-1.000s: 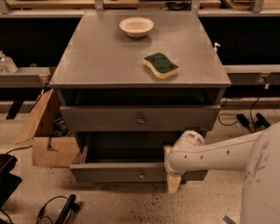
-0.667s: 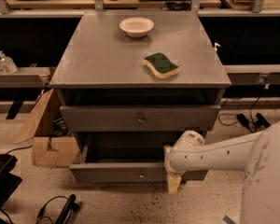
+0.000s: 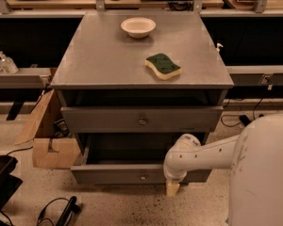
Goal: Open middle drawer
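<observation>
The middle drawer [image 3: 108, 174] is the lower of the two grey fronts showing on the grey cabinet [image 3: 108, 60]. It stands pulled out, with a dark open space above its front and a small round knob [image 3: 142, 177] at its centre. My gripper [image 3: 172, 188] hangs from the white arm [image 3: 203, 157] at the drawer front's right part, right of the knob and low near the floor. Above it, another grey drawer front [image 3: 104, 119] with its own knob sits under the cabinet top.
On the cabinet top lie a white bowl [image 3: 138, 27] and a green and yellow sponge [image 3: 163, 66]. An open cardboard box [image 3: 49, 145] stands on the floor at the left. Black cables [image 3: 56, 212] lie on the floor at the lower left. Shelving runs behind.
</observation>
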